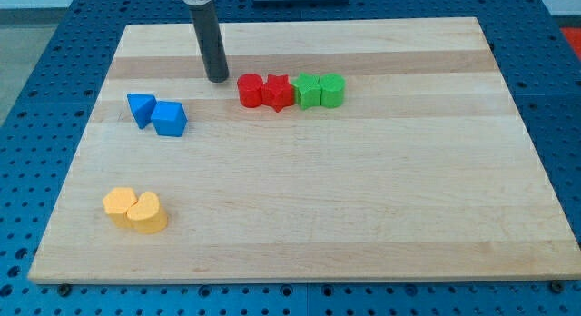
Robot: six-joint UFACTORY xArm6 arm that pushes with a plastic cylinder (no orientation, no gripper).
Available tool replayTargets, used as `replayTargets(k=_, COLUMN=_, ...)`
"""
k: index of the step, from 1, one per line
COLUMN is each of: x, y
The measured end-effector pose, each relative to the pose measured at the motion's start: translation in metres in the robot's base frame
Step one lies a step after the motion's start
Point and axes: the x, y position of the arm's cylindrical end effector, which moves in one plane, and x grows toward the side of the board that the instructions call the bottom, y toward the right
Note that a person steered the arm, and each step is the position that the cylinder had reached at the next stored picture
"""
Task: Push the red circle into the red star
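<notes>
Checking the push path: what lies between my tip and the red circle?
Nothing. In the camera view, only a short strip of bare board separates my tip from the red circle, which already sits against the red star.

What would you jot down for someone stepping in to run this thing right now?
No pincer here: the arm ends in a rod. My tip rests on the board just to the view's left of the red circle, a small gap between them.
The red circle already sits against the red star, which sits against the green blocks on its right.
Done: circle and star appear to touch.
Left: probably nothing; confirm contact, then back the tip away.
</notes>
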Motion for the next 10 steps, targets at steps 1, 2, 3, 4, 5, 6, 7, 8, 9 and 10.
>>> replayTargets(k=1, x=-0.004, y=0.018)
replayTargets(k=2, x=-0.004, y=0.030)
replayTargets(k=3, x=-0.004, y=0.031)
replayTargets(k=4, x=-0.003, y=0.031)
replayTargets(k=5, x=0.005, y=0.031)
replayTargets(k=6, x=0.008, y=0.031)
replayTargets(k=7, x=0.008, y=0.031)
replayTargets(k=8, x=0.009, y=0.032)
replayTargets(k=9, x=0.009, y=0.032)
replayTargets(k=10, x=0.011, y=0.032)
